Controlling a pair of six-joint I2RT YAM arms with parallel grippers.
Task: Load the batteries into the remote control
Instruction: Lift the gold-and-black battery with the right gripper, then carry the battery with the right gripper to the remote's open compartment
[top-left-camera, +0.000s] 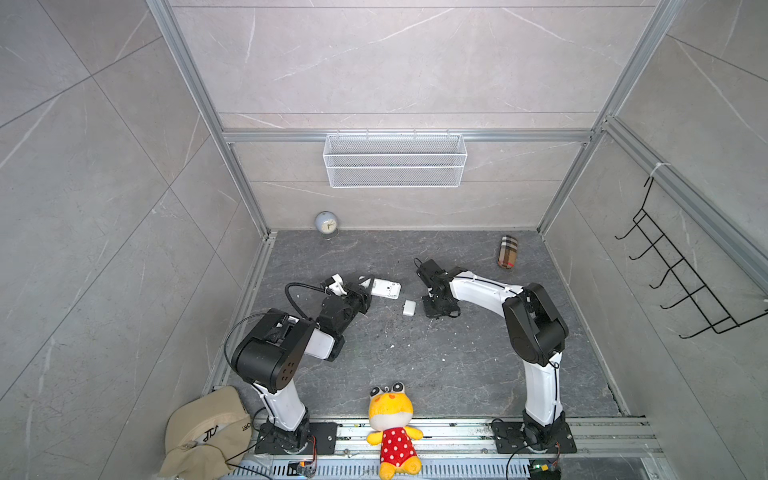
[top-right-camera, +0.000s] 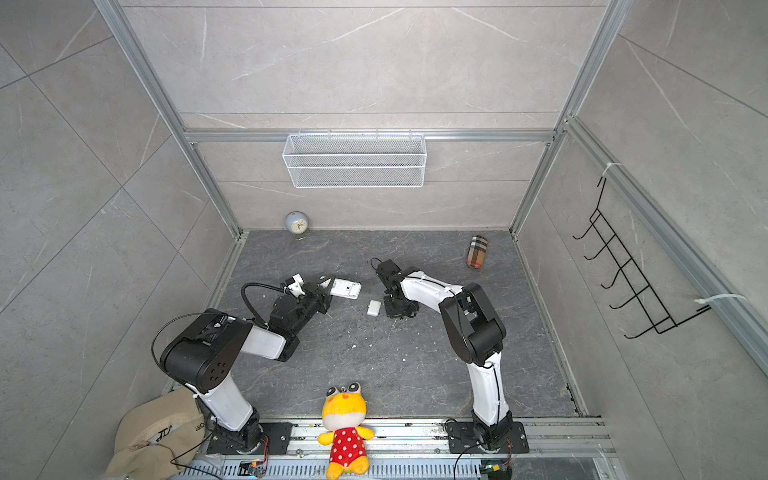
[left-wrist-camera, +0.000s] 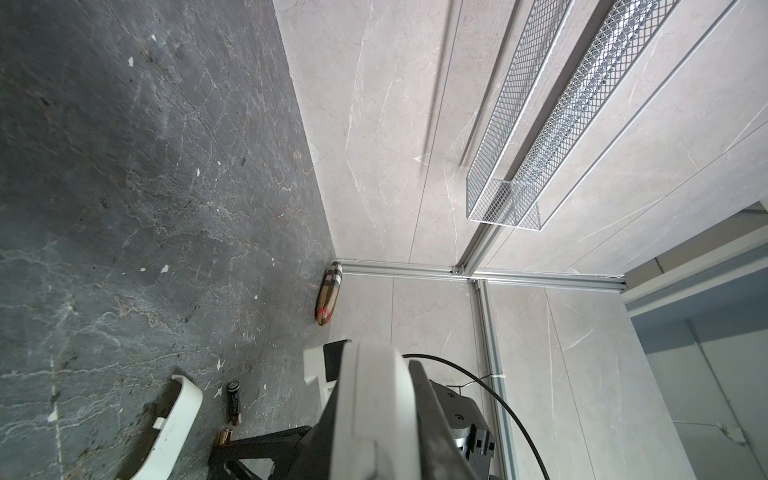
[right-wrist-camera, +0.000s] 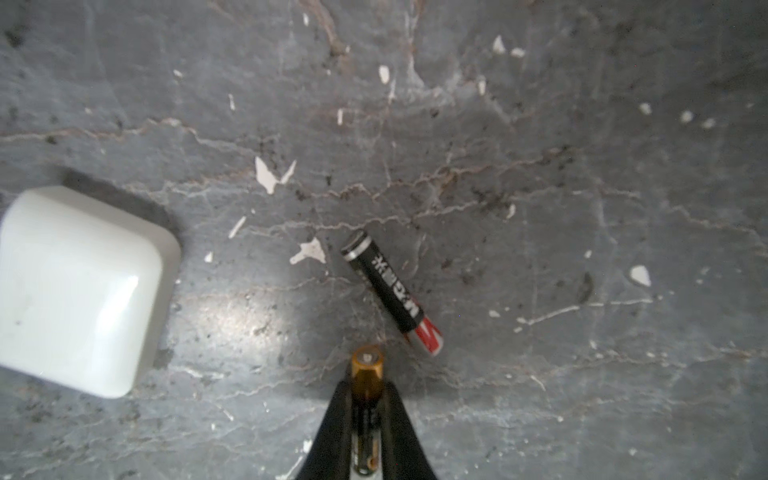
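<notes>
Middle of desk (top-left-camera: 415, 365) | left gripper (top-left-camera: 362, 296) clamped on remote (top-left-camera: 385, 288), likely steadying it for loading | right gripper (right-wrist-camera: 366, 388) pinches battery (right-wrist-camera: 365, 370) lengthwise | other battery (right-wrist-camera: 390, 293) lies near cover (right-wrist-camera: 79, 291)

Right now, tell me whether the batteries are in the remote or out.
Out: black battery lies on the tabletop; right hand grips the gold-tipped battery.

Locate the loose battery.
In the right wrist view, the black-and-red battery lies flat on the table just ahead of the right pincer, which grips a gold-capped battery; the white battery cover lies nearby.
</notes>
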